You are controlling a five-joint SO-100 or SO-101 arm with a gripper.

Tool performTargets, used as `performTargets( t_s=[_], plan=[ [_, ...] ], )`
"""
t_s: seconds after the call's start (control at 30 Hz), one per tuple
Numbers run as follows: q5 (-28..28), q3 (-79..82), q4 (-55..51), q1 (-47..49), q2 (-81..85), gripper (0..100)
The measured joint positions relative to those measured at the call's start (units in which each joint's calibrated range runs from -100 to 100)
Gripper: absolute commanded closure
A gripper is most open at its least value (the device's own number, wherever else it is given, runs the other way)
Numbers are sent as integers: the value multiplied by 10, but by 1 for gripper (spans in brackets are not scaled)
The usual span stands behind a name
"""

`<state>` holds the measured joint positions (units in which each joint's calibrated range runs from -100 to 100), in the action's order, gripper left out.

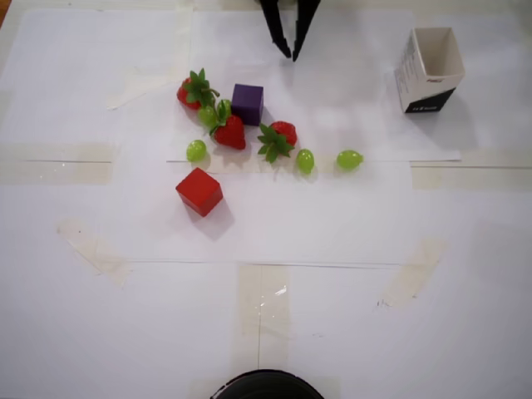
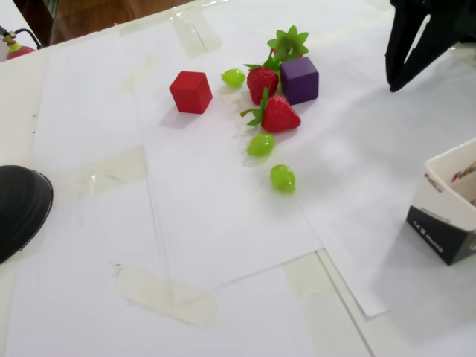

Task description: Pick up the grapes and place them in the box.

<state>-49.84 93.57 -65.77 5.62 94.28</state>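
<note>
Your jaws [image 1: 292, 56] hang empty with a narrow gap between the tips, clear of the worktop [image 1: 332, 316]. In the overhead view the grapes [image 1: 305, 161] lie below them, strung among strawberries [image 1: 231, 131] and a purple cube [image 1: 247, 103]. The box [image 1: 428, 70] stands upright, well off to the jaws' right in that view.
</note>
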Motion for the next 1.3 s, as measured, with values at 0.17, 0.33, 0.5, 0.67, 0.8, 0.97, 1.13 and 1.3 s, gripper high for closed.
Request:
performTargets(
  t_s=[0.17, 0.33, 0.5, 0.67, 0.8, 0.97, 1.13, 1.3],
  plan=[
    [7, -192, -66, 0, -134, 100],
    [34, -390, -89, 10, -312, 100],
    [71, -516, -42, 19, -467, 100],
    [99, -654, -11, 31, -672, 100],
    [116, -730, 25, 52, -841, 100],
    [125, -822, 31, 61, -1000, 100],
    [125, -867, 31, 64, -1075, 100],
    [131, -899, 31, 76, -1097, 87]
  ],
)
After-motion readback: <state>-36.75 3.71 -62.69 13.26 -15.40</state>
